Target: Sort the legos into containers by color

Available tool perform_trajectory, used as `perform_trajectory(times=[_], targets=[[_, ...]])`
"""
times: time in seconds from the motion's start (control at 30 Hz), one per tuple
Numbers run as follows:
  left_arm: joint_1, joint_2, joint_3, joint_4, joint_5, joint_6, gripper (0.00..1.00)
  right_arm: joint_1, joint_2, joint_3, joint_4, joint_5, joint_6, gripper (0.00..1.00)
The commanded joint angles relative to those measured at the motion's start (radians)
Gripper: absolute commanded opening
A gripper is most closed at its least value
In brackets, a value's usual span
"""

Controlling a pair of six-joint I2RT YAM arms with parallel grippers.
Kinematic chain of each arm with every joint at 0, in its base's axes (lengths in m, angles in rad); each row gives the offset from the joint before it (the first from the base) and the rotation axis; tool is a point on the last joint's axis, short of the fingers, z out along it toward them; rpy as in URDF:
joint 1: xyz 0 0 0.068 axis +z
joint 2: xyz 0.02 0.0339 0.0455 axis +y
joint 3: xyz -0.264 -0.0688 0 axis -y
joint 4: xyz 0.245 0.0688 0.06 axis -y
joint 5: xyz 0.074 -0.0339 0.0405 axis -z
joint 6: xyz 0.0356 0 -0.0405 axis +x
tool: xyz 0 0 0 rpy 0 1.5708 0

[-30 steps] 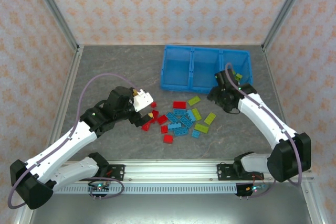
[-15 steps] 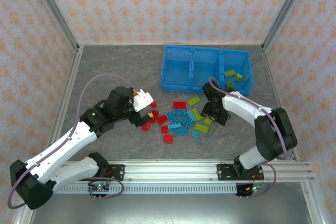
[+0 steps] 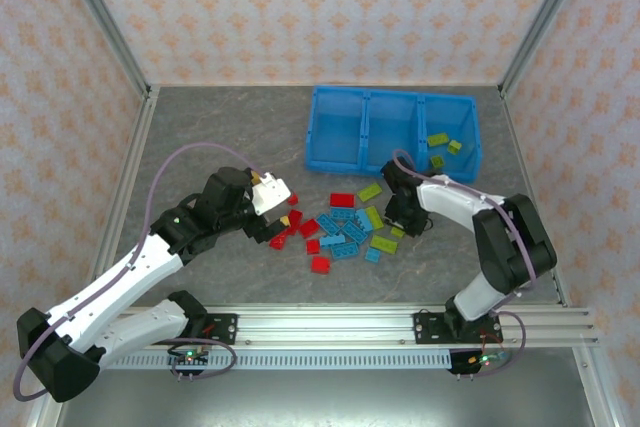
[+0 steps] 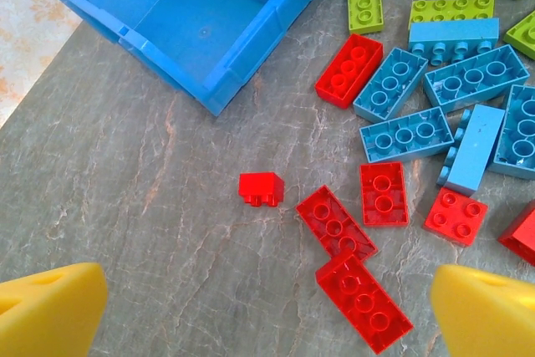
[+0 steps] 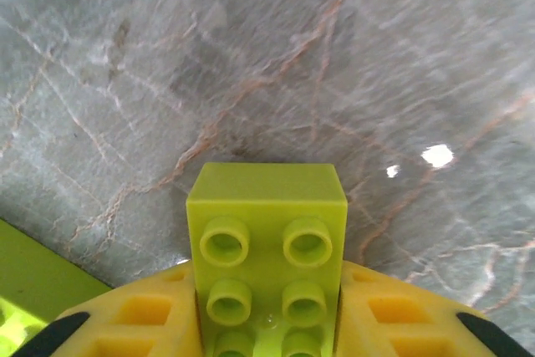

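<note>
One lime brick (image 5: pixel 266 232) in right tool (image 5: pixel 267 319); three-compartment tray (image 3: pixel 392 93)

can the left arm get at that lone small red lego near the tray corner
Probably yes: the small red lego sits alone on bare table, ahead of the open left end effector, nothing between them.

Tabletop: grey marble-pattern slab (image 3: pixel 220 137), pale + rusty veins, matte; small white glare spot (image 5: pixel 436 155) in right wrist view. Walls: cream wallpaper w/ orange floral print (image 3: pixel 300 7), back + both sides. Slanting aluminium corner posts (image 3: pixel 105 17) at L and R. Slotted aluminium rail (image 3: pixel 330 327) along near edge.
</note>
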Motion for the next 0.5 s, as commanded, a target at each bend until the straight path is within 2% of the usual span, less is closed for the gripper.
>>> perform_trajectory(times=[0.0,0.1,0.27,0.37,0.47], targets=[[0.000,0.000,-0.008,0.013,-0.012,0.013,1.00,-0.004,-0.110,0.006,-0.055,0.131,0.011,0.34],[-0.001,0.004,-0.007,0.012,-0.012,0.013,1.00,-0.031,-0.187,0.044,-0.080,0.187,0.002,0.32],[0.000,0.003,-0.005,0.009,-0.009,0.014,1.00,-0.142,-0.269,0.142,-0.039,0.267,-0.065,0.32],[0.001,0.004,-0.005,0.010,-0.008,0.015,1.00,-0.233,-0.247,0.207,0.028,0.279,-0.121,0.32],[0.000,0.004,-0.007,0.009,-0.013,0.016,1.00,-0.302,-0.149,0.278,0.096,0.261,-0.168,0.32]])
